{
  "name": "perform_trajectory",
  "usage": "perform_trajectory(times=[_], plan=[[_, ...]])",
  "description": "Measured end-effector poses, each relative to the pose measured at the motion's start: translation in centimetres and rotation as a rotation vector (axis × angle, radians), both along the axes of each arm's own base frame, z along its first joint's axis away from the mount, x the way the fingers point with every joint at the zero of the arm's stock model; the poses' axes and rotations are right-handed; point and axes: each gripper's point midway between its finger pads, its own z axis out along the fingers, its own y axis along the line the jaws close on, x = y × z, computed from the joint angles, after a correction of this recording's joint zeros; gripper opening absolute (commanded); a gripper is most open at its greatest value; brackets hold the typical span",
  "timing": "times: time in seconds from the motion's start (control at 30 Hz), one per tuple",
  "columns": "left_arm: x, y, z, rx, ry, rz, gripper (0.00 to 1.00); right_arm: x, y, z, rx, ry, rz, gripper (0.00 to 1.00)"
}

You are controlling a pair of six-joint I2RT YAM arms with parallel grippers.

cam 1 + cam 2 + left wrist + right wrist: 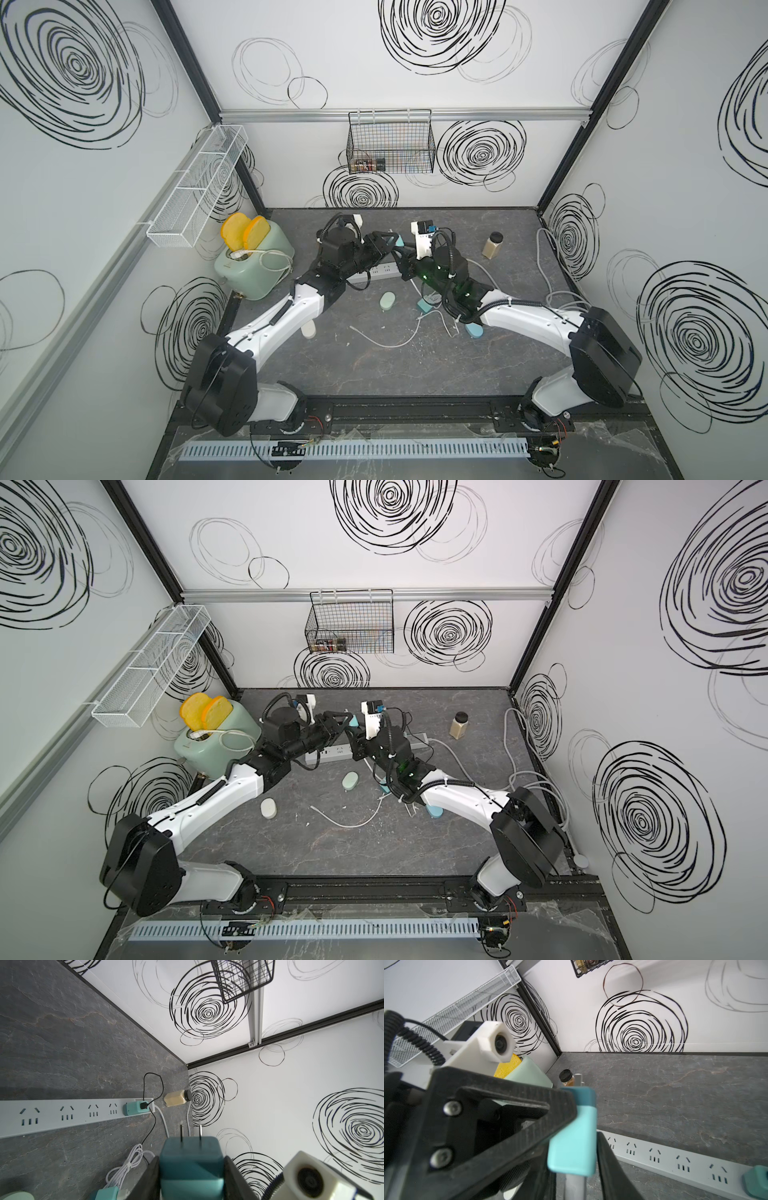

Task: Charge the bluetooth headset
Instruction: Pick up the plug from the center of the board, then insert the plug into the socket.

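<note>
A teal charger plug (pixel 191 1157) with two metal prongs is held above the white power strip (pixel 62 1118). My left gripper (pixel 192 1159) is shut on its sides. From the opposite side my right gripper (pixel 573 1142) is shut on the plug's lighter end (pixel 575 1126). In both top views the two grippers (pixel 395 245) (pixel 405 259) meet over the strip (pixel 332 752). Small oval cases lie on the table: pale green (pixel 388 301), white (pixel 308 330) and blue (pixel 473 330). I cannot tell which is the headset. A loose white cable (pixel 386 343) lies in front.
A second teal plug (pixel 133 1108) with a black cable sits in the strip's far end. A third one (pixel 424 306) lies by the right arm. A green toaster (pixel 253 266) stands back left and a spice jar (pixel 493 245) back right. Wire baskets (pixel 390 145) hang on the walls.
</note>
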Motion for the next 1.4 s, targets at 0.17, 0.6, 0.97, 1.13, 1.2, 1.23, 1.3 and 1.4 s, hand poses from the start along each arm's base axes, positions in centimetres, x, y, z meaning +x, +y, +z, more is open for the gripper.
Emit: perform_trajectory(times=[0.17, 0.6, 0.97, 1.13, 1.2, 1.23, 1.3, 1.4], plan=[[0.0, 0.0, 0.0, -0.012, 0.001, 0.004, 0.38, 0.2, -0.2, 0.0, -0.015, -0.013, -0.021, 0.10], [-4.3, 2.9, 0.2, 0.210, -0.272, 0.023, 0.80, 3.4, -5.3, -2.6, -0.263, -0.045, 0.041, 0.10], [-12.4, 2.4, -9.8, 0.588, -0.453, -0.109, 0.78, 6.3, -9.8, -5.8, -0.660, -0.113, 0.274, 0.10], [-13.7, 3.2, -10.2, 0.686, -0.555, -0.101, 0.77, 7.4, -9.0, -7.4, -0.825, -0.151, 0.402, 0.13], [-13.9, 3.8, -10.5, 0.712, -0.570, -0.083, 0.76, 8.3, -8.4, -7.5, -0.893, -0.166, 0.440, 0.14], [-14.0, 4.1, -10.8, 0.726, -0.576, -0.076, 0.76, 8.8, -8.0, -7.5, -0.932, -0.171, 0.457, 0.14], [-14.2, 4.7, -11.8, 0.757, -0.587, -0.070, 0.77, 9.9, -7.2, -7.7, -1.011, -0.177, 0.481, 0.14], [-14.7, 5.6, -13.9, 0.821, -0.605, -0.084, 0.76, 11.6, -5.8, -8.8, -1.149, -0.161, 0.498, 0.14]])
